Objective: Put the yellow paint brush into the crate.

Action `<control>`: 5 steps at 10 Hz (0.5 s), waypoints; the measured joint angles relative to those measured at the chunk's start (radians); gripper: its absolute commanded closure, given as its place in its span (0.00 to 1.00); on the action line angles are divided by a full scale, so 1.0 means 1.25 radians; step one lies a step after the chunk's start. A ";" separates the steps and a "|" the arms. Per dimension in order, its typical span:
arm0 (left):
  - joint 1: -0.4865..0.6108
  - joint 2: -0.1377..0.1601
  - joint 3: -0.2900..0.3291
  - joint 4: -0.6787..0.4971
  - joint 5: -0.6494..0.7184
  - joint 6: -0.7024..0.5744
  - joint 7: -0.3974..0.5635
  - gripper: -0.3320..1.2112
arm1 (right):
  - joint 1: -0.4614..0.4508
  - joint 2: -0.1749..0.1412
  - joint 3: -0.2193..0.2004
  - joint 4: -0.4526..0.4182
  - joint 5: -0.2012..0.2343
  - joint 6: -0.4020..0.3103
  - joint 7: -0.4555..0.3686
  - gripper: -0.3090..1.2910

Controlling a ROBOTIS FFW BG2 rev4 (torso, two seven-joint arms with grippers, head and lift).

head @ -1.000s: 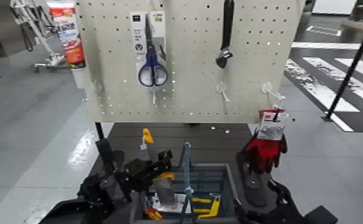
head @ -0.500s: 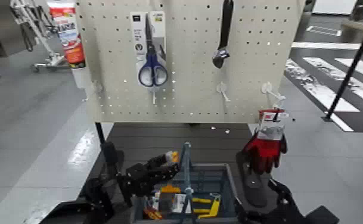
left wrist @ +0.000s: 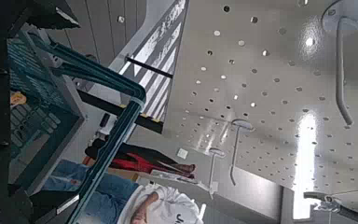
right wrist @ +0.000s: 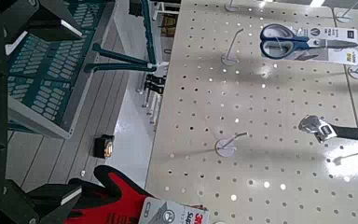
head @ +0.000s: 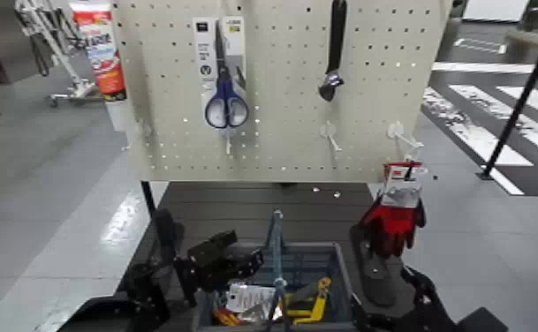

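Note:
The grey-blue crate (head: 341, 269) stands at the near edge of the dark table, with its tall bar handle (head: 276, 243) in the middle. The yellow paint brush (head: 312, 293) lies slanted inside the crate, its yellow-orange tip up by the right wall and its metal end low near some white packaging. My left gripper (head: 247, 260) hovers over the crate's left rim, open and empty, apart from the brush. My right gripper (head: 413, 287) is parked to the right of the crate. The crate also shows in the left wrist view (left wrist: 47, 93) and the right wrist view (right wrist: 56, 65).
A small all-yellow tool (head: 300, 311) and packaged items lie in the crate. The pegboard (head: 281, 132) behind holds scissors (head: 225, 88) and a wrench (head: 332, 53). A red glove (head: 394, 221) hangs at its right, close above my right arm.
The left gripper lowered the brush over the crate and let it go. The brush now lies inside the crate, tip to the right. The right arm has not moved.

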 measured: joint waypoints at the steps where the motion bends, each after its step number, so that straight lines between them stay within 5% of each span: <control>1: 0.011 0.000 -0.001 -0.016 -0.016 -0.003 0.010 0.13 | 0.003 0.000 -0.002 -0.003 0.000 -0.001 0.000 0.28; 5: 0.132 0.000 -0.009 -0.124 -0.078 -0.074 0.154 0.14 | 0.018 -0.002 -0.015 -0.014 0.002 -0.010 -0.001 0.28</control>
